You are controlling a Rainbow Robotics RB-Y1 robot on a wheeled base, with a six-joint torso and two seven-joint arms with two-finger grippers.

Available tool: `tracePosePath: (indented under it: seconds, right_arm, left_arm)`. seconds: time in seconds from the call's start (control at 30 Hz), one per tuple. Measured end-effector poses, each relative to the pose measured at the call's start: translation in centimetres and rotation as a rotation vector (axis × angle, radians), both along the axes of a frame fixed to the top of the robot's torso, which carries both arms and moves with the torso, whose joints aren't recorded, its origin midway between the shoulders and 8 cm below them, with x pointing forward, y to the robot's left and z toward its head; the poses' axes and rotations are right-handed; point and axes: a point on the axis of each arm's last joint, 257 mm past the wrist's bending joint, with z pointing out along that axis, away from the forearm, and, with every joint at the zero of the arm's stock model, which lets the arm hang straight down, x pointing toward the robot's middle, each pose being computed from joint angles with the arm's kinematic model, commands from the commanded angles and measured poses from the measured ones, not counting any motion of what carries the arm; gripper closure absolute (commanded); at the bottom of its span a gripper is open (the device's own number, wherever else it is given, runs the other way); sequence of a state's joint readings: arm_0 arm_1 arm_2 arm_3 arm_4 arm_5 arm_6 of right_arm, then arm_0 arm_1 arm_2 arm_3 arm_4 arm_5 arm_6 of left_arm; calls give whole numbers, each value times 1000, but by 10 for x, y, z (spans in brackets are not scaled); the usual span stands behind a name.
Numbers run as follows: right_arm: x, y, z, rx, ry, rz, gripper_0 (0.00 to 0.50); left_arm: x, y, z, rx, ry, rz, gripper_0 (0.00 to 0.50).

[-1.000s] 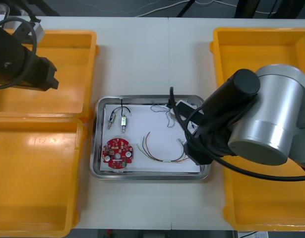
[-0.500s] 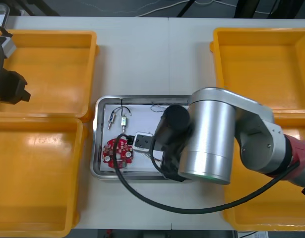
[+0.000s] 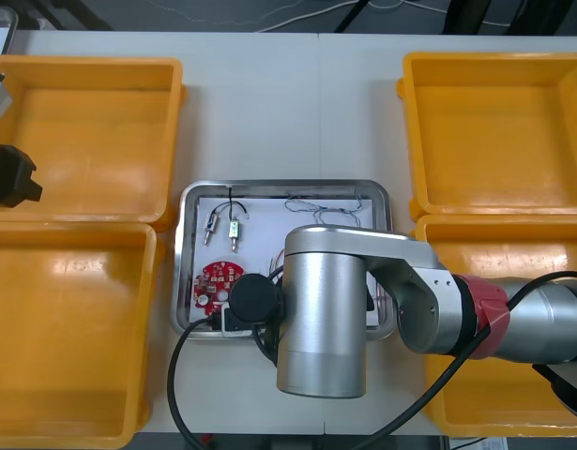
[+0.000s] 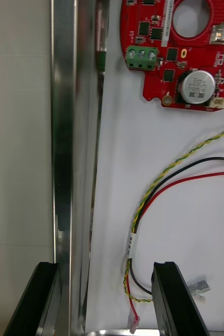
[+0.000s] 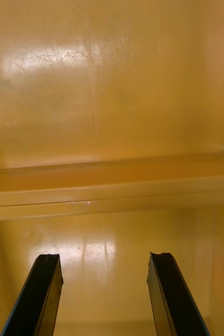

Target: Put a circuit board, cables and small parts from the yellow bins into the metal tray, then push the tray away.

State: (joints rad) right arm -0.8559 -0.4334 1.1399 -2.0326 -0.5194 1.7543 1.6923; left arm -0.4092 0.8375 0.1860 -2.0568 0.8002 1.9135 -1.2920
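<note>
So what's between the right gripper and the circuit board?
In the right wrist view, the red and yellow cable lies between right gripper and circuit board.

Left tool [image 5: 105,260] is hovering over a yellow bin [image 5: 17,236], with its fingers [image 5: 42,294] standing apart and the bin's floor showing between them. Glare is sitting on that floor just ahead of the fingertips. Past the tool, the bin's rim [image 5: 112,202] is running crosswise, touching the rim of a second yellow bin [image 5: 117,79]. Beyond the rim, that bin's floor is catching a streak of light.
</note>
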Motion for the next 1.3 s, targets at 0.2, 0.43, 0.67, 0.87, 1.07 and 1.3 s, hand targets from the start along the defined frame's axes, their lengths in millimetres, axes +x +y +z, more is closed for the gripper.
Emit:
tracePosePath:
  seconds: [0.2,0.43,0.67,0.87,1.07,1.3]
  right_arm:
    - [-3,3,-6,-14,-19,19,0]
    - [-9,7,-16,-14,-42,29,0]
    - [-19,5,-29,0,-21,11,0]
    - [-20,1,-36,1,-27,-4,0]
    - [-12,0,-42,-4,-42,-17,0]
    - [-7,4,-49,-9,-42,-33,0]
  left_arm:
    - [-3,1,-5,2,10,2,19]
    - [-5,2,-7,2,15,3,19]
    - [-5,1,-7,-2,16,1,21]
    - [-7,-5,-8,-22,25,-10,19]
    - [-7,-5,-9,-22,26,-10,19]
    - [-9,-4,-12,-22,33,-8,16]
